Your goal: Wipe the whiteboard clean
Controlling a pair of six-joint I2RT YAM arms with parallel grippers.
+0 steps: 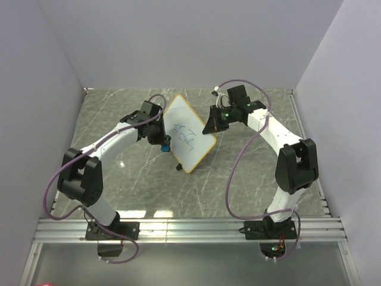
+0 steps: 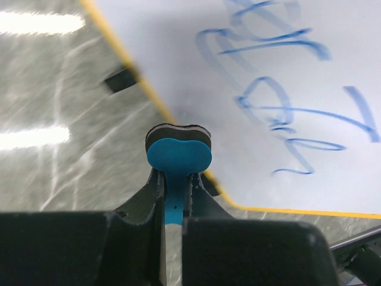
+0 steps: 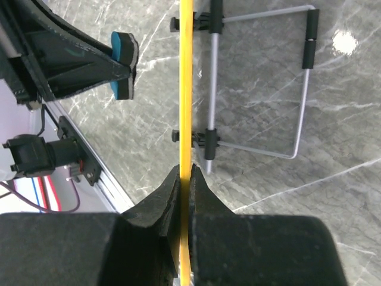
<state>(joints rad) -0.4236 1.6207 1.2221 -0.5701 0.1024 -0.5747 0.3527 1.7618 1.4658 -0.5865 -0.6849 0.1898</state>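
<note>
Tabletop [image 1: 131, 173]: grey marbled surface, walled in white on three sides, with the whiteboard [image 1: 189, 134] near its middle.
Room left of the whiteboard: bare tabletop runs out to the left wall, crossed only by the left arm.
Left hand [image 1: 159, 138]: closed on the stem of a small blue eraser [image 1: 164, 145], just left of the whiteboard's lower left edge.
Eraser: its dark pad faces the writing face. The right wrist view shows a narrow gap between the pad and the frame.
Whiteboard: white face in a yellow frame, propped up off the tabletop and turned like a diamond, with one black foot [image 1: 177, 167] showing at its lower left edge.
Scribbles [image 1: 186, 136]: blue marker lines across the middle of the face.
Right hand [image 1: 215, 122]: clamped on the whiteboard's right frame edge, one finger on each face.
Wire stand [image 3: 303, 89]: clipped to the whiteboard's back.
Room right of the whiteboard: open tabletop beneath the right arm, out to the right wall.
</note>
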